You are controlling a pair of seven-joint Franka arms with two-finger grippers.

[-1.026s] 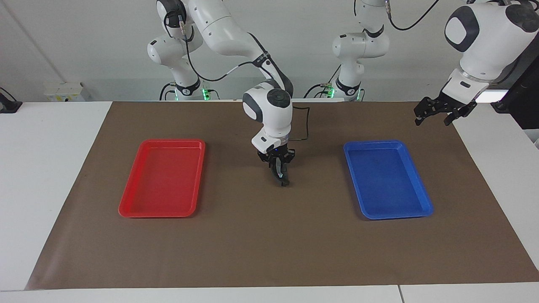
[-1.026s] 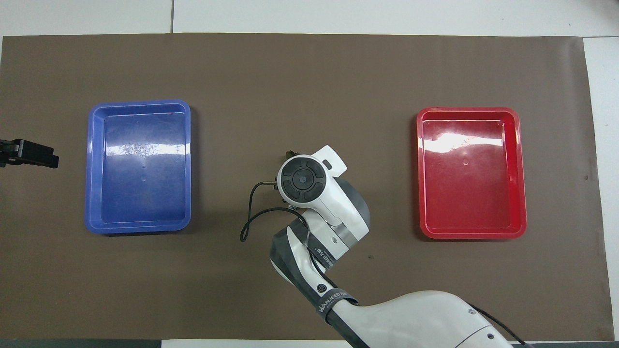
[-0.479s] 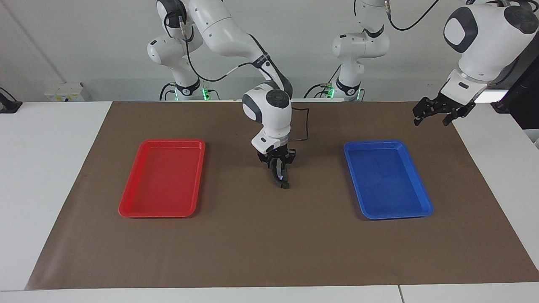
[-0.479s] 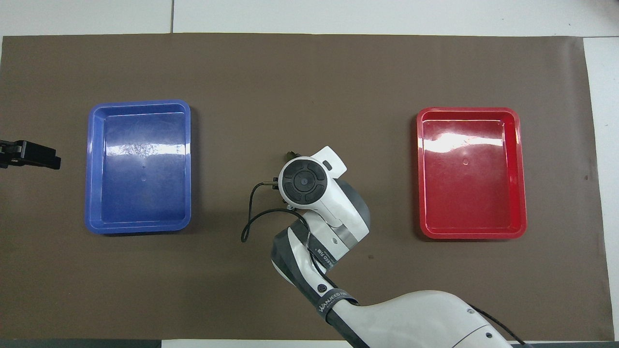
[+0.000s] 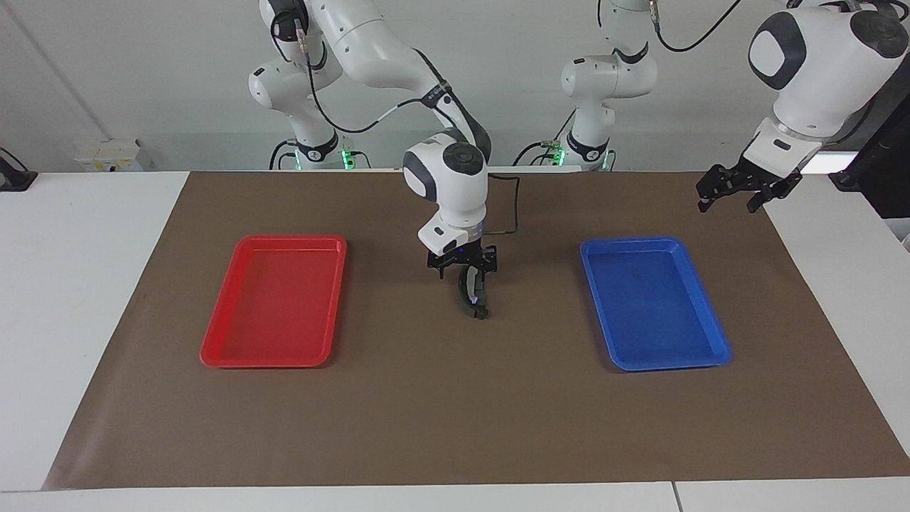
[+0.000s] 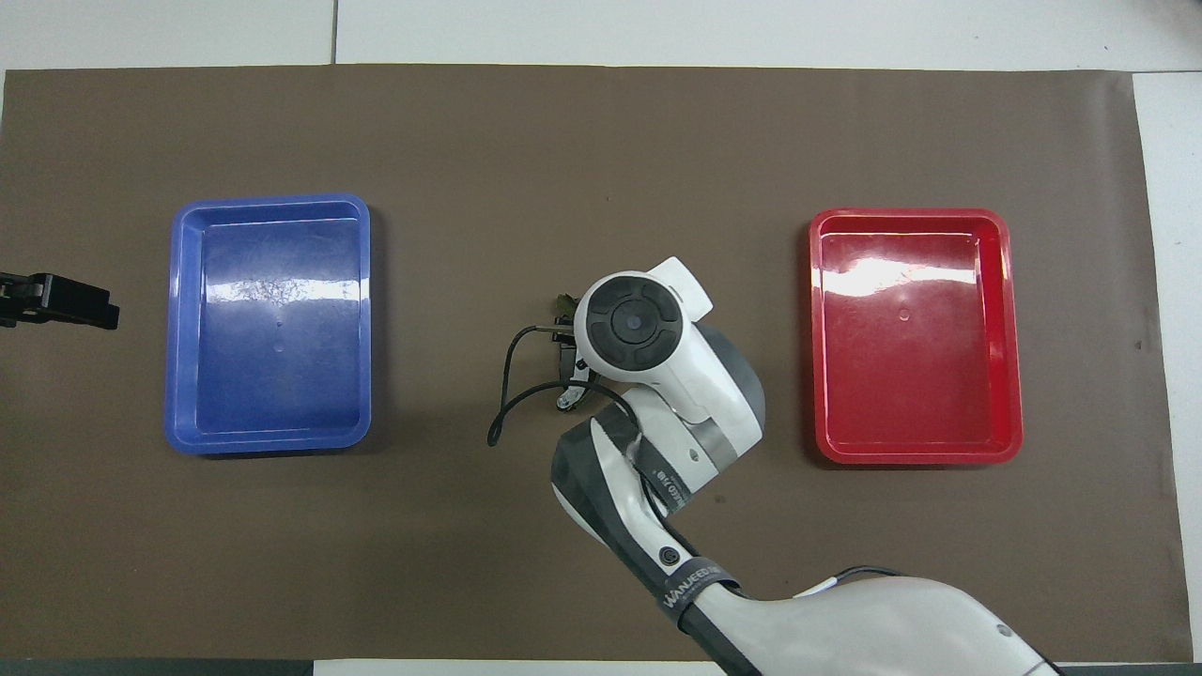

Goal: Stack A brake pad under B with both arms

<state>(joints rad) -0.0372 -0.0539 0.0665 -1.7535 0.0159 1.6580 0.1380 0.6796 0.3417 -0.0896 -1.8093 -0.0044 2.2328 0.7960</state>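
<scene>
B [image 5: 473, 293], the long black crescent piece, lies on the brown mat midway between the two trays. In the overhead view B [image 6: 566, 368] shows beside the right wrist, its silver end toward the robots. The A brake pad is hidden under B and the wrist; I cannot make it out as a separate thing. My right gripper [image 5: 462, 269] hangs open just above the middle of B and does not hold it. My left gripper [image 5: 732, 193] is open and empty, up in the air over the mat's edge at the left arm's end; it also shows in the overhead view [image 6: 58, 302].
A red tray [image 5: 213, 352] lies toward the right arm's end and a blue tray [image 5: 714, 355] toward the left arm's end; nothing lies in either. A black cable [image 6: 502, 413] loops from the right wrist over the mat.
My right gripper has risen off B and shifted a little toward the red tray. B has stayed where it lay. The left arm has barely moved.
</scene>
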